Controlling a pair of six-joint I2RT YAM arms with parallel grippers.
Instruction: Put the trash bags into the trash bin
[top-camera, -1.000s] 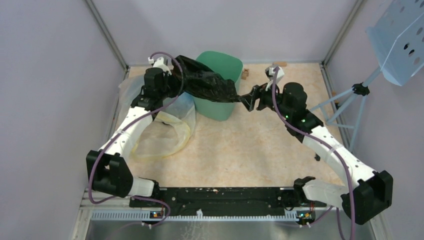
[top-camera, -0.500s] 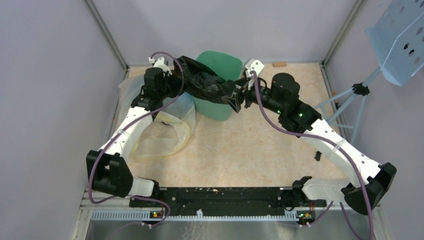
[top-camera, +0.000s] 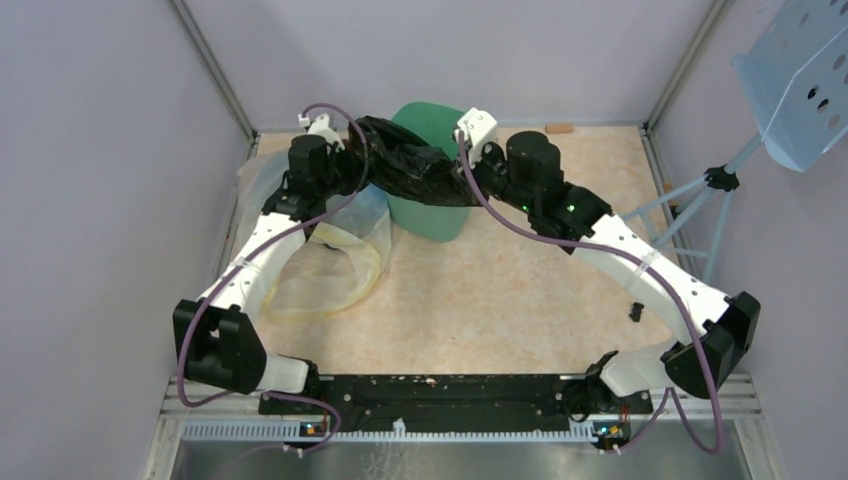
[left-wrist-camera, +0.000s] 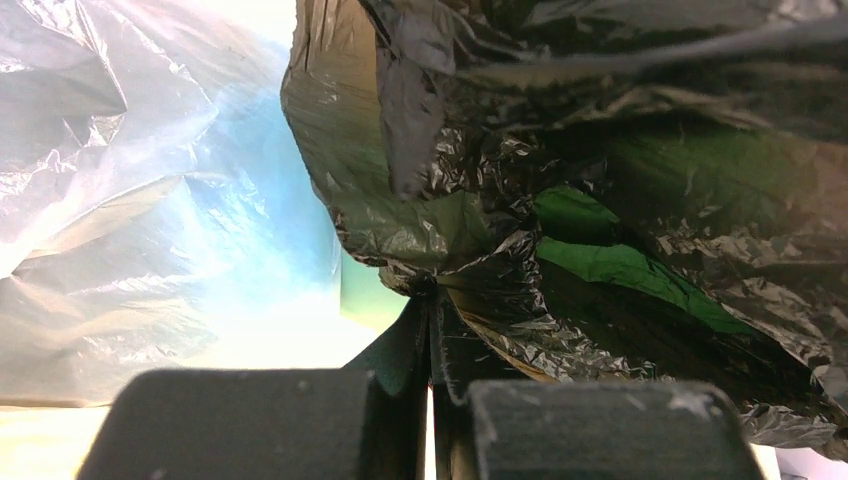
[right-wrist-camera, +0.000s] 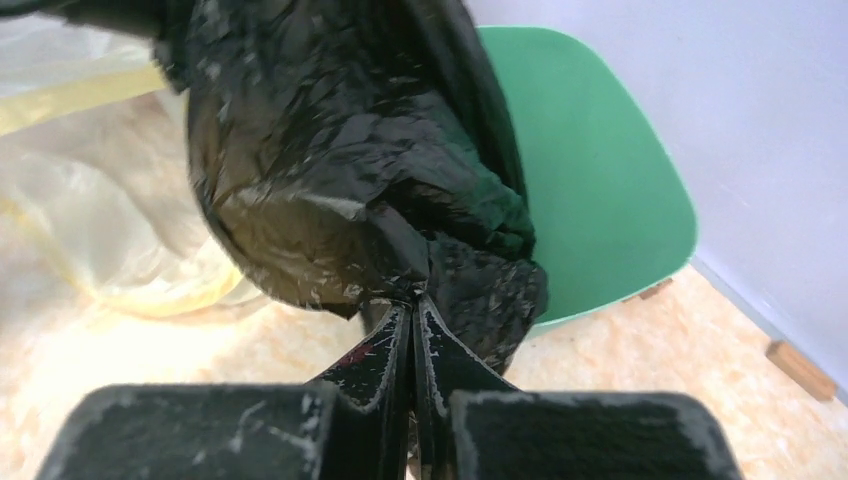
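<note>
A crinkly black trash bag (top-camera: 412, 166) hangs stretched between both grippers, over the front rim of the mint-green trash bin (top-camera: 440, 128). My left gripper (left-wrist-camera: 432, 296) is shut on the bag's left end; through the bag's folds the green bin (left-wrist-camera: 610, 262) shows. My right gripper (right-wrist-camera: 412, 292) is shut on a pinch of the bag (right-wrist-camera: 330, 170) at its right end, with the bin's open mouth (right-wrist-camera: 590, 170) just behind. In the top view the left gripper (top-camera: 352, 172) is left of the bin, and the right gripper (top-camera: 466, 168) is at its right front edge.
A large clear bag (top-camera: 330, 255) with a yellow rim and a blue patch lies on the table left of the bin, under the left arm. A pale blue perforated music stand (top-camera: 790, 80) is at the far right. Small wooden blocks (top-camera: 560, 127) lie by the back wall.
The right gripper moved left towards the bin, stood open at the bag's right end, and has now shut on it. The left gripper kept its hold and has not moved.
</note>
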